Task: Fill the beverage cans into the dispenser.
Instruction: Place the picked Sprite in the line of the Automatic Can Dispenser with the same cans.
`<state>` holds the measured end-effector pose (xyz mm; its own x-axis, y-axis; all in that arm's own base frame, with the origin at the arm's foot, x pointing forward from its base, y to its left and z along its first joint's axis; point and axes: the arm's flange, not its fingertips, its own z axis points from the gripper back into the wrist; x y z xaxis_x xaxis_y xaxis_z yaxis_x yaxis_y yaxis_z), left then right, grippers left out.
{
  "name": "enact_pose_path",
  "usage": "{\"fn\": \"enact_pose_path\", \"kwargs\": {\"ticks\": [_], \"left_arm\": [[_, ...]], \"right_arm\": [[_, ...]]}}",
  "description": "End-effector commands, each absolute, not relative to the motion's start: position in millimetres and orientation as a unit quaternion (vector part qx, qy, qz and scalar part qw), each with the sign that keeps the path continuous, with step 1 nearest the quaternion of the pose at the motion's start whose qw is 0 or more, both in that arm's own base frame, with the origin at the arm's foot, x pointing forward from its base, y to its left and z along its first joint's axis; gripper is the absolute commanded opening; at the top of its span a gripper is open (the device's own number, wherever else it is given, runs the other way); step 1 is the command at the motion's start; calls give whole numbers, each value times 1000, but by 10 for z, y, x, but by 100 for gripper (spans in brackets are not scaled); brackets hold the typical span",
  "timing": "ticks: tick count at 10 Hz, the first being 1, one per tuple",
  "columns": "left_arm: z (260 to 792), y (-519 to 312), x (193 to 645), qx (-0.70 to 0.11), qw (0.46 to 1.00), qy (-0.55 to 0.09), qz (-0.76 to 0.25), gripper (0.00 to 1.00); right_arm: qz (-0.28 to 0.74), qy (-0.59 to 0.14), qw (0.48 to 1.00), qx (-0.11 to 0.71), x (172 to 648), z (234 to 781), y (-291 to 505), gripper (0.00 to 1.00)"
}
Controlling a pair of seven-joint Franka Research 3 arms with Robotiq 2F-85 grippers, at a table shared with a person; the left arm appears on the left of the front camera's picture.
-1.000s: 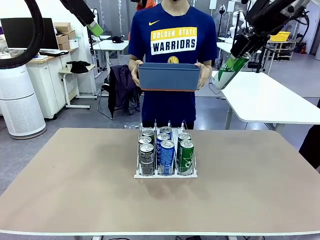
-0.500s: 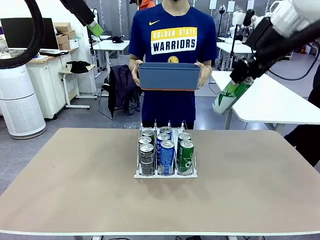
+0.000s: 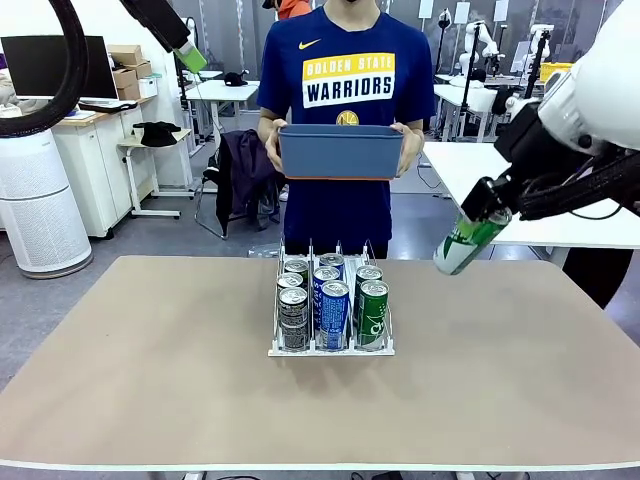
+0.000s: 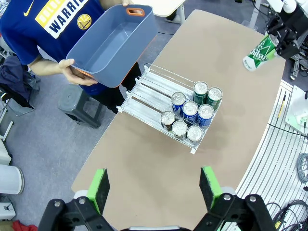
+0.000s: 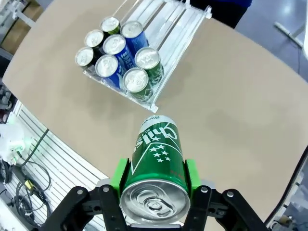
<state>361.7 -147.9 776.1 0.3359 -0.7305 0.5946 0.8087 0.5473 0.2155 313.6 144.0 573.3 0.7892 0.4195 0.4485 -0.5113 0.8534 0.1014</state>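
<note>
The clear dispenser (image 3: 310,250) stands at the middle of the table with several beverage cans (image 3: 333,305) in its three lanes: dark on the left, blue in the middle, green on the right. My right gripper (image 3: 480,220) is shut on a green can (image 3: 462,246), tilted, in the air to the right of the dispenser. In the right wrist view that green can (image 5: 156,154) sits between the pads (image 5: 120,177), with the dispenser (image 5: 163,14) below and beyond it. My left gripper (image 4: 154,187) is open and empty, high over the table's left side.
A person stands at the far edge holding an empty blue-grey tub (image 3: 340,150) at chest height, above and behind the dispenser. The tub (image 4: 110,43) also appears from above in the left wrist view. The dispenser's back lanes (image 4: 154,86) are bare.
My right arm has come down with the green can, from beside the person's tub to a spot still well above the table's far right. The left arm and the tub stayed put.
</note>
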Motion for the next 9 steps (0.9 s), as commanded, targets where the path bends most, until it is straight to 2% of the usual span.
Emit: {"fn": "enact_pose_path", "kwargs": {"ticks": [1, 2, 5, 7, 9], "left_arm": [[7767, -1452, 3611, -58, 817, -325, -473, 100], [7767, -1452, 3611, -58, 817, -325, -473, 100], [7767, -1452, 3611, -58, 817, -325, -473, 100], [7767, -1452, 3611, -58, 817, -325, -473, 100], [7767, -1452, 3611, -58, 817, -325, -473, 100]], "right_arm": [[276, -202, 927, 154, 3270, 5617, 1345, 58], [248, -210, 939, 109, 3136, 5733, 1440, 58], [248, -210, 939, 109, 3136, 5733, 1440, 58], [279, -204, 933, 96, 3164, 5578, 1536, 58], [259, -224, 934, 105, 3207, 5355, 1652, 58]]}}
